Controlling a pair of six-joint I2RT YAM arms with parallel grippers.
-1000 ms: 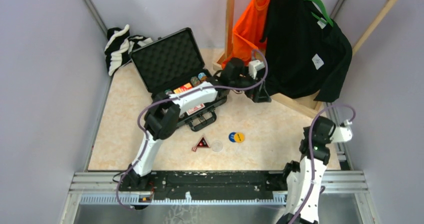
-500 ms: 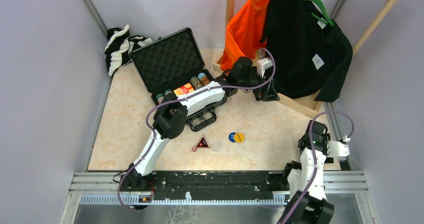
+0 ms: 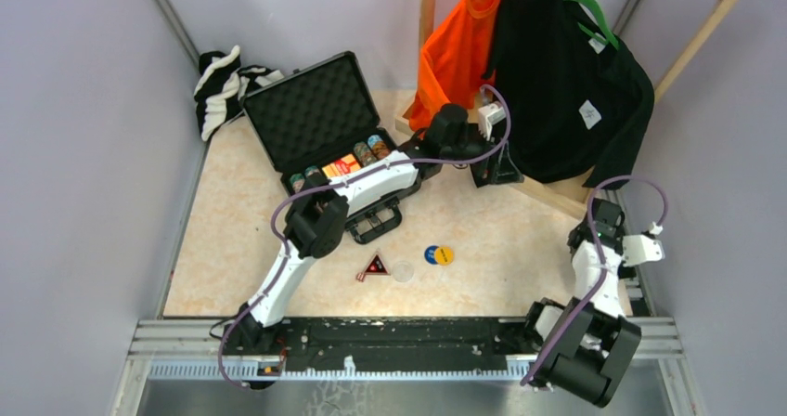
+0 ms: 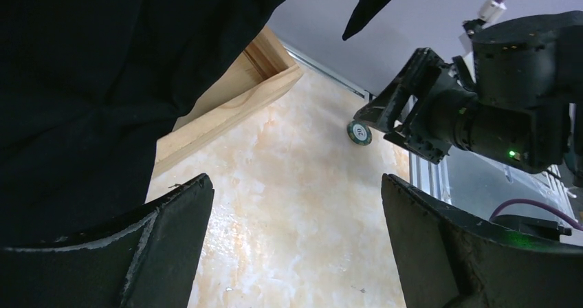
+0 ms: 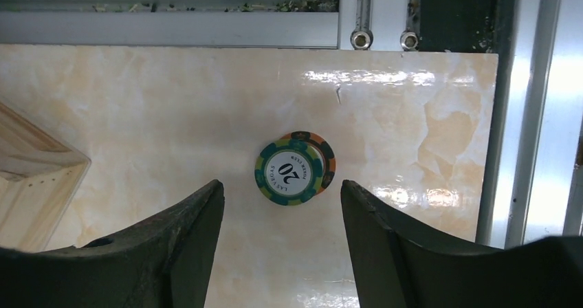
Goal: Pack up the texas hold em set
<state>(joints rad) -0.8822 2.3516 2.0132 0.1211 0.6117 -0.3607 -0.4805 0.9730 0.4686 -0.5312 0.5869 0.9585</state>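
Green poker chip (image 5: 289, 174) flat on table (image 5: 137, 115), orange one (image 5: 331, 165) mostly hidden under it. Right claw (image 5: 282, 188) spread either side, not touching. Left claw (image 4: 295, 184) spread wide, empty, beside black shirt (image 4: 82, 81). Briefcase (image 3: 311, 114) well apart, lid up.

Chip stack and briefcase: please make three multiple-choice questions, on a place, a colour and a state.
1. The chip stack lies: A on the black shirt; B on the table, between the fingers of the right gripper; C on the metal rail.
2. Its top chip's rim is: A green; B red; C blue.
3. The briefcase is: A shut; B latched; C open.
B: table around it, a finger on either side. A: green rim around the white 20. C: lid up, foam showing.
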